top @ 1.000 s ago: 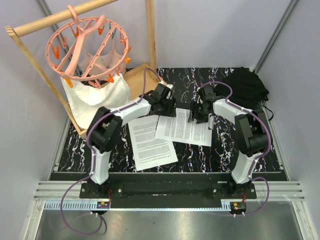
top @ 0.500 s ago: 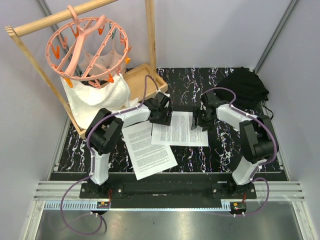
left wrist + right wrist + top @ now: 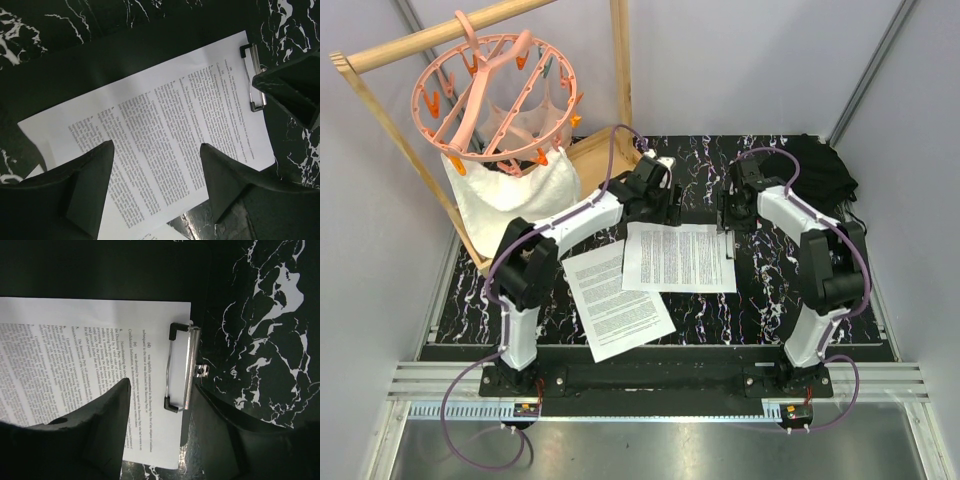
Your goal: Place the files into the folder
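As things lie now, files (image 3: 680, 257): 2 sheets, one under clip (image 3: 182, 367), one loose beside.
folder (image 3: 100, 270): 1
clip: 1
left gripper (image 3: 156, 155): spread, empty
right gripper (image 3: 160, 390): spread, empty

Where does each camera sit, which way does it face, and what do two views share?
Top external: above and behind the arms, facing down at the table; both arms, left gripper and right gripper show.
Left wrist: on the left arm, facing down at the printed sheet; its own open fingers show.
Right wrist: on the right arm, facing down at the silver clip; its own fingers show.
Shared: both wrist views show that sheet and clip.
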Available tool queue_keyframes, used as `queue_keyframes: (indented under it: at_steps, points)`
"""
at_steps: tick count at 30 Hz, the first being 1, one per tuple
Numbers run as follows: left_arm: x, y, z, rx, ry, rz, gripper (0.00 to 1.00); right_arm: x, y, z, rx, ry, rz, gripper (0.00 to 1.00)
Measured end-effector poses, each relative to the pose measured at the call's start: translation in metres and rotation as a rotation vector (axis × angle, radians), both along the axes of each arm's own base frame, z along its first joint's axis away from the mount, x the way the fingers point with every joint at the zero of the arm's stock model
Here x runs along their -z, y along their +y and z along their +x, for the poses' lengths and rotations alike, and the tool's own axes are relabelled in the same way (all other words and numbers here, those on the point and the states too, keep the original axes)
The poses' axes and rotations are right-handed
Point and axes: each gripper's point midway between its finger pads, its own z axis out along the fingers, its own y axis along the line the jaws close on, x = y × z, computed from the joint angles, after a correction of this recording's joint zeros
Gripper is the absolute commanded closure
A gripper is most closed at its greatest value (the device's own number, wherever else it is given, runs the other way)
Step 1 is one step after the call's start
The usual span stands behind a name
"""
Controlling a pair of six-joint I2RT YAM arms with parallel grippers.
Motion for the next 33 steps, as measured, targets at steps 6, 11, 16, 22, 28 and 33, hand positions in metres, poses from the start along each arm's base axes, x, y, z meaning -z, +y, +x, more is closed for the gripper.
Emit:
queue_keyframes:
  at_steps: [6,11,16,22,28,33]
  points:
    - [0.06,-0.004,-0.001,0.011,0.1,0.069,0.31,0.03,-0.004,-0.002,-0.02,0.069,-0.042,0.36]
    - [0.085,-0.001,-0.005,0.011,0.138,0.109,0.32,0.04,-0.007,-0.003,-0.028,0.091,-0.062,0.49]
    - [0.087,-0.001,-0.006,0.01,0.134,0.114,0.32,0.047,-0.01,-0.004,-0.028,0.104,-0.08,0.56]
    - [0.087,0.0,-0.005,0.008,0.126,0.114,0.33,0.047,-0.012,-0.003,-0.022,0.101,-0.091,0.51]
    - [0.086,0.0,-0.006,0.01,0.121,0.11,0.33,0.051,-0.013,-0.002,-0.02,0.099,-0.097,0.52]
    - [0.085,-0.002,-0.01,0.023,0.117,0.116,0.33,0.053,-0.015,-0.002,-0.016,0.094,-0.105,0.62]
